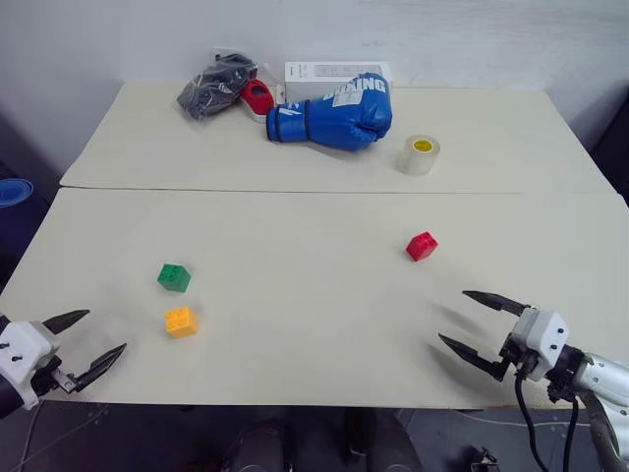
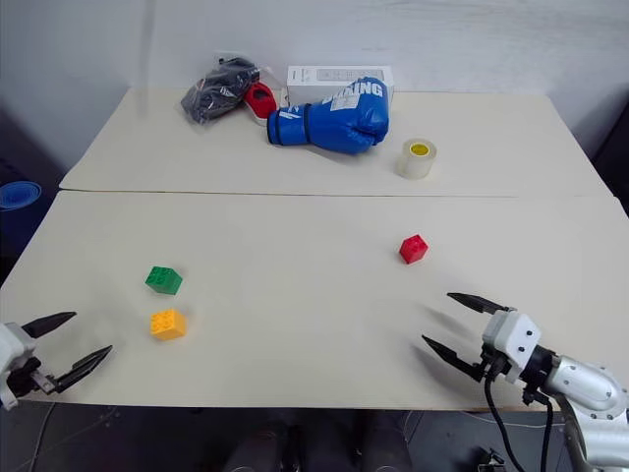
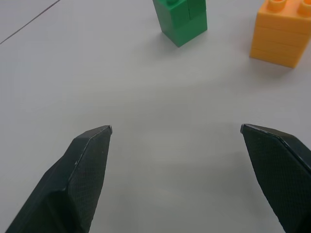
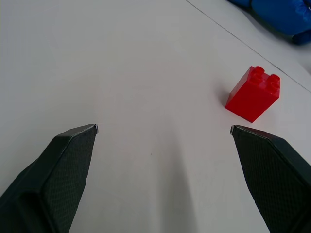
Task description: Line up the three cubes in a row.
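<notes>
Both spread wide and empty, left claw point(image 1: 88, 339) near orange-yellow cube point(image 1: 181, 321), right claw point(image 1: 466, 318) below red cube point(image 1: 422, 246)

Black-fingered end effector point(image 1: 476, 324), white wrists

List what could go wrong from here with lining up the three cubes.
1. The red cube sits far from the green cube and orange-yellow cube; carrying it across risks a drop.
2. Green and orange-yellow sit close together, so the open left gripper may nudge one while taking the other.
3. The open right gripper could push the small red cube instead of gripping it.
</notes>
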Controlling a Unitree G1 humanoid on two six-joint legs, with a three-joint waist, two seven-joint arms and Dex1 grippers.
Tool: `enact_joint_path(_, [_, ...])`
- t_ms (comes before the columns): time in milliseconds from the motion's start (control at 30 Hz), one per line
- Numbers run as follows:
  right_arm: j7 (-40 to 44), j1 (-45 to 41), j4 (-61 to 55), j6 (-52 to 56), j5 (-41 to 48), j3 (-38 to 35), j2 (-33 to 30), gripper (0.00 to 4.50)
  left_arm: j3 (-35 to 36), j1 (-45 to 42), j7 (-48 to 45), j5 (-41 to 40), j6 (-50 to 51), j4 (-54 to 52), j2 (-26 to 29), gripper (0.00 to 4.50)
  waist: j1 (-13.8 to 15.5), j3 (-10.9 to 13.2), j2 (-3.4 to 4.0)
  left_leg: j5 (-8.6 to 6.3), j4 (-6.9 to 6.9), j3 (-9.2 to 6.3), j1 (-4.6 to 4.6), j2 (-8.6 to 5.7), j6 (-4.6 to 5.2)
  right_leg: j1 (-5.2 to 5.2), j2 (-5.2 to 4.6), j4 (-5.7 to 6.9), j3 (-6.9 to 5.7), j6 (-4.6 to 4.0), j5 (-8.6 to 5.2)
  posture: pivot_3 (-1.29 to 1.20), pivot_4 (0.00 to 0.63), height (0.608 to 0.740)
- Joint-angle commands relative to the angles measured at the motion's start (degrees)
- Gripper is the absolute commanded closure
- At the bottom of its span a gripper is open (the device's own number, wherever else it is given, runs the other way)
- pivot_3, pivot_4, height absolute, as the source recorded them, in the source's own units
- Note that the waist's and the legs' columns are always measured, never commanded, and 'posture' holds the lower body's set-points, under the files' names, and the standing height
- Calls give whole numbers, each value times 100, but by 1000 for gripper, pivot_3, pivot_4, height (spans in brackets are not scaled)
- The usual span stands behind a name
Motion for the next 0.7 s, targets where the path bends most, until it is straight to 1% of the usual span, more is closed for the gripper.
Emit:
enact_joint_path(33, [-84,7,-114,-134,-2,-44,93,0,150,-35,-3,-5,-69,-6,135,25,1,0,0,0,0,0,0,0,0,0,0,0,0,0,0,0,150,740])
enact_joint_path(67, [-133,26,-103,-144,-20,-77,114,0,167,-87,-9,-66,-20,-12,143,25,2,0,0,0,0,0,0,0,0,0,0,0,-1,0,0,0,150,740])
enact_joint_path(167, [-256,634,-352,120,338,-497,206,0,27,-128,-612,-842,824,-627,375,25,25,-3,-5,0,0,0,0,0,0,0,0,1,-1,0,0,0,150,740])
enact_joint_path(267, [-705,1061,-424,275,457,-1043,360,0,-134,-551,-639,-900,843,-1026,465,25,152,-2,-4,0,0,-7,-4,-2,-2,2,-1,-2,-5,0,0,0,150,740])
enact_joint_path(367, [-1100,1423,-421,323,477,-1472,614,0,-544,-778,-900,-1094,1278,-1650,587,25,140,-4,-4,-2,3,-3,1,-6,-8,9,-4,-3,2,5,3,0,150,740])
enact_joint_path(467, [-1367,1670,-384,265,420,-1661,914,0,-828,-837,-1014,-1217,1628,-2158,636,25,119,-4,3,-12,1,-2,6,-5,-26,9,0,1,5,2,1,0,150,740])
enact_joint_path(567, [-1642,1672,-382,204,235,-1585,1176,0,-1161,-1211,-846,-1208,1824,-2327,510,25,53,-2,7,0,0,1,6,1,-13,5,9,9,6,-2,-2,0,150,740])
enact_joint_path(667, [-1966,1157,-656,469,50,-1185,1278,0,-1507,-1602,-746,-1102,1907,-2258,385,25,-21,-4,7,8,0,3,12,0,-12,8,8,18,10,-3,-1,0,150,740])
enact_joint_path(700, [-2184,804,-720,736,69,-1074,1297,0,-1601,-1748,-688,-1137,1984,-2254,316,25,-40,-4,7,9,0,8,18,0,-13,8,8,25,16,-3,-1,0,150,740])
